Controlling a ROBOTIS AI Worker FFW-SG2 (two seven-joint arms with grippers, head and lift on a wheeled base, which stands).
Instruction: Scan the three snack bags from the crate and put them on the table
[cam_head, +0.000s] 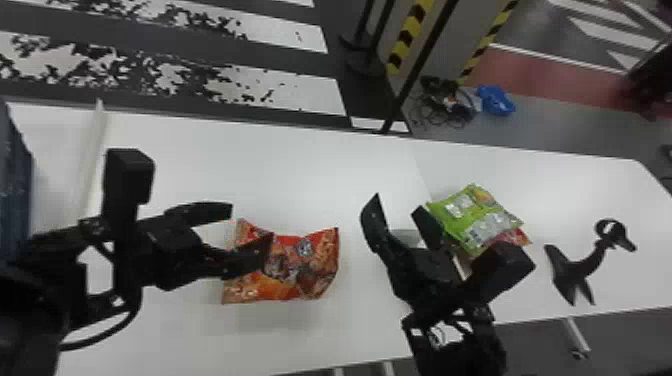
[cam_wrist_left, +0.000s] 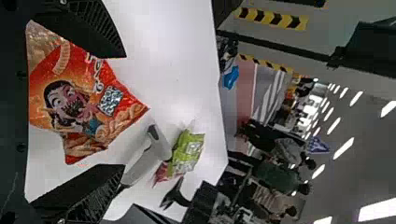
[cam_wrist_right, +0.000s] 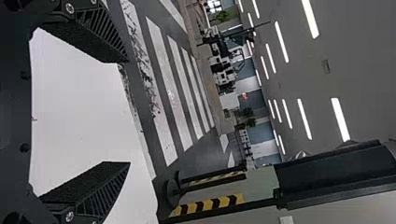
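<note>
Orange and red, a snack bag (cam_head: 300, 262) is spread on the white table (cam_head: 280, 165) under the left pincer (cam_head: 251, 222). That pincer is held open, its two fingers set wide apart; in the left wrist view the bag is framed between them, and one finger is seen over the bag's edge from the head. The bag is not touched. The right pincer (cam_head: 397, 201) is also parted, with nothing gripped; bare tabletop is seen between its fingers in the right wrist view. A pale grey scanner (cam_wrist_left: 159, 142) is laid on the table beneath the right pincer, partly hidden by it. Just to the right of that pincer, a green snack bag (cam_head: 472, 215) is placed, with a red snack bag (cam_head: 518, 237) partly covered by it. Farther right, a black stand (cam_head: 582, 267) is set. Left of the left pincer, part of a dark blue crate (cam_head: 15, 185) is shown.
</note>
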